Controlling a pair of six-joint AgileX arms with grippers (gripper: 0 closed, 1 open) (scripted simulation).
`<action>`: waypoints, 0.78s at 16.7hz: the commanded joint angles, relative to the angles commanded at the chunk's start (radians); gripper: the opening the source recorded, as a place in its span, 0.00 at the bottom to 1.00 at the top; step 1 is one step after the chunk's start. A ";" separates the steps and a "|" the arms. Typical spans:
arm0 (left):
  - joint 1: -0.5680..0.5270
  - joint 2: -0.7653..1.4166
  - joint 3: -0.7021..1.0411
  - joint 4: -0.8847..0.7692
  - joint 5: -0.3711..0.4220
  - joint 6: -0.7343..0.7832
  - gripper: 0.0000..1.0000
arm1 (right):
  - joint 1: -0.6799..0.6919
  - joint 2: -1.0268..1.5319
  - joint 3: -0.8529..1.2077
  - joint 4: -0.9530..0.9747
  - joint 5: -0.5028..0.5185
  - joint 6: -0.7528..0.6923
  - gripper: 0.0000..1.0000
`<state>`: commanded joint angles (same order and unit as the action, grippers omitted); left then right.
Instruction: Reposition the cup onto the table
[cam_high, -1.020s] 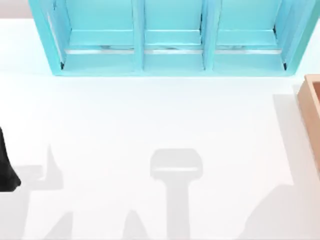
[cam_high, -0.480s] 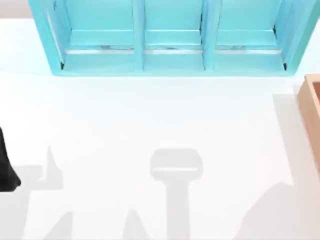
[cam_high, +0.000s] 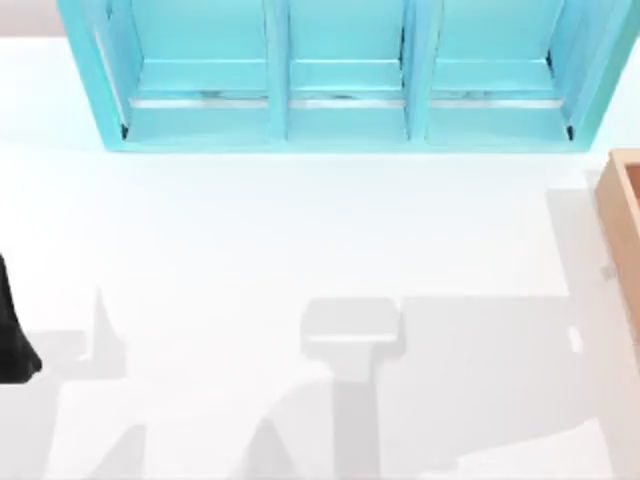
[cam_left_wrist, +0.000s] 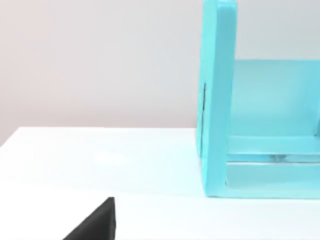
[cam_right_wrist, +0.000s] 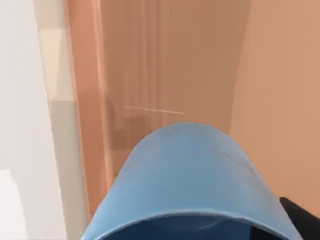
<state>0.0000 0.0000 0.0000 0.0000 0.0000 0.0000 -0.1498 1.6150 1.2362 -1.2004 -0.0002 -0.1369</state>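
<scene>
The white table (cam_high: 300, 240) carries the turquoise shelf unit (cam_high: 345, 75) at its far edge; its three bays hold nothing that can be seen. The tan wooden box (cam_high: 625, 215) stands at the table's right side. In the right wrist view the blue cup (cam_right_wrist: 185, 175) is very close to the camera, over the inside of the box. Whether the right gripper grips it cannot be told. The left arm (cam_high: 12, 335) rests at the table's left edge.

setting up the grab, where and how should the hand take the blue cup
Judging from the right wrist view, grip the cup across its smooth side wall just below the rim, coming from above: it has no handle, tapers slightly, and sits inside the wooden box, whose walls likely block a sideways approach.
</scene>
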 joint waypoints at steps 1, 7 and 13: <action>0.000 0.000 0.000 0.000 0.000 0.000 1.00 | 0.028 -0.018 0.015 -0.028 0.000 0.027 0.00; 0.000 0.000 0.000 0.000 0.000 0.000 1.00 | 0.050 -0.035 0.024 -0.051 -0.004 0.053 0.00; 0.000 0.000 0.000 0.000 0.000 0.000 1.00 | 0.269 0.142 0.247 -0.123 0.001 0.255 0.00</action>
<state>0.0000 0.0000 0.0000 0.0000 0.0000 0.0000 0.1193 1.7569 1.4828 -1.3236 0.0009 0.1182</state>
